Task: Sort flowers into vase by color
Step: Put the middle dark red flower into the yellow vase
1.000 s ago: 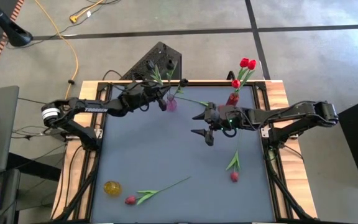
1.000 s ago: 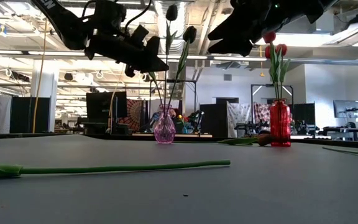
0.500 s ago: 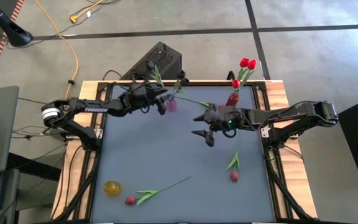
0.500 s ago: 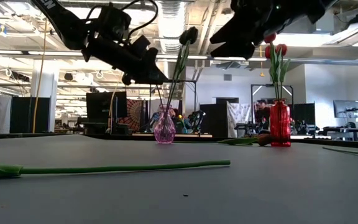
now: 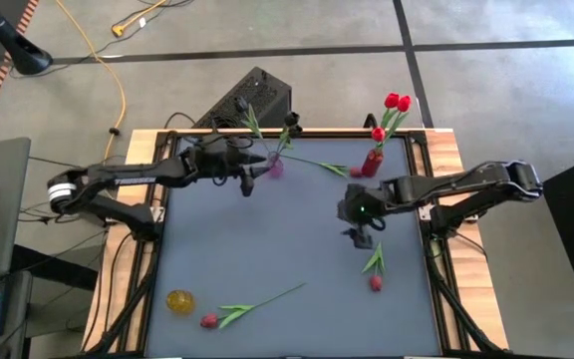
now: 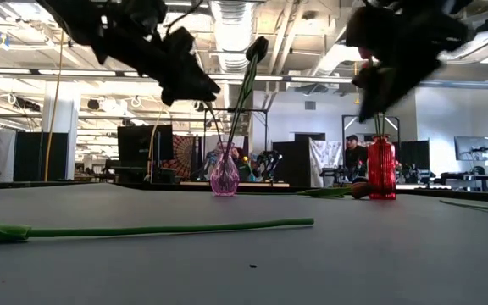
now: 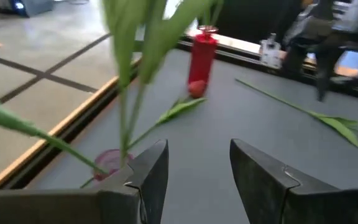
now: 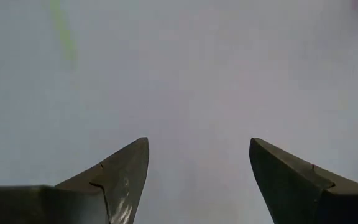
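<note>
A pink vase (image 5: 275, 168) at the far left holds dark flowers (image 6: 257, 48) that lean against its neck. A red vase (image 5: 372, 160) holds red flowers (image 5: 397, 102). One flower (image 5: 322, 165) lies on the table between the vases. Another (image 5: 375, 267) lies at the right, and a third (image 5: 257, 302) near the front edge. My left gripper (image 7: 197, 174) is open just left of the pink vase (image 7: 110, 163), touching nothing. My right gripper (image 8: 197, 168) is open and points down above the table, just beyond the right flower.
A small yellow vase (image 5: 179, 300) stands at the near left. A black box (image 5: 252, 100) sits past the table's far edge. The grey tabletop (image 5: 267, 239) is bare between the arms.
My left gripper has opened, let go of the dark flower's stem and drawn back toward the table's near edge. The flower stays in the pink vase. My right gripper, still open, has tipped to point down and has gone toward the near right, toward the flower lying there.
</note>
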You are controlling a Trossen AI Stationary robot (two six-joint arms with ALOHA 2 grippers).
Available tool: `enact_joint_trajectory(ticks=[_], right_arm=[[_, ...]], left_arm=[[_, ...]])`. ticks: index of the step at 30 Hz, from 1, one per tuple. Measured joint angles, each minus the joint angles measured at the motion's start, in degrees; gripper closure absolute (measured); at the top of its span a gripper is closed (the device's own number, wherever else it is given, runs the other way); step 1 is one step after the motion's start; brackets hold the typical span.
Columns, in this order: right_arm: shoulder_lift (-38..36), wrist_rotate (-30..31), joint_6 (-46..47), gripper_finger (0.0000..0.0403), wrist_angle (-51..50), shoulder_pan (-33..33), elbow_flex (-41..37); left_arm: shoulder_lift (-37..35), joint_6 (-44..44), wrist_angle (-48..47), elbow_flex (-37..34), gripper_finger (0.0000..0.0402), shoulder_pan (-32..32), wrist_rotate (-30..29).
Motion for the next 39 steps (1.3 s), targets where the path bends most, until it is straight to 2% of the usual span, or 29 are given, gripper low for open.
enact_joint_trajectory(ticks=[7,13,20,26,29,33,39], right_arm=[[0.6,-1.2,-13.9,0.0097,-16.5,6.3,0.0],[0.6,-0.1,-15.3,0.0097,-21.7,10.5,-0.1],[0.6,0.6,-20.3,0.0097,-22.1,14.6,-6.3],[0.6,8.8,-21.1,0.0097,-18.6,17.0,-11.1],[0.8,9.3,-21.2,0.0101,-16.3,17.1,-12.8],[3.4,9.2,-22.4,0.0112,-15.9,17.4,-14.1],[11.1,9.0,-27.4,0.0130,-11.3,19.2,-14.4]], left_arm=[[-5.1,0.1,-5.9,0.0,0.0242,-6.2,0.2],[-5.5,3.3,-6.1,0.0,0.0242,-12.2,-0.2],[-5.5,4.1,-6.5,0.0,0.0242,-16.4,-1.6],[-5.5,3.8,-9.2,0.0,0.0242,-18.6,-2.3],[-5.5,3.1,-9.5,0.0,0.0242,-19.1,-2.8],[-5.5,2.1,-10.0,0.0,0.0242,-20.0,-2.8],[-5.5,1.6,-10.9,0.0,0.0242,-20.8,-3.6]])
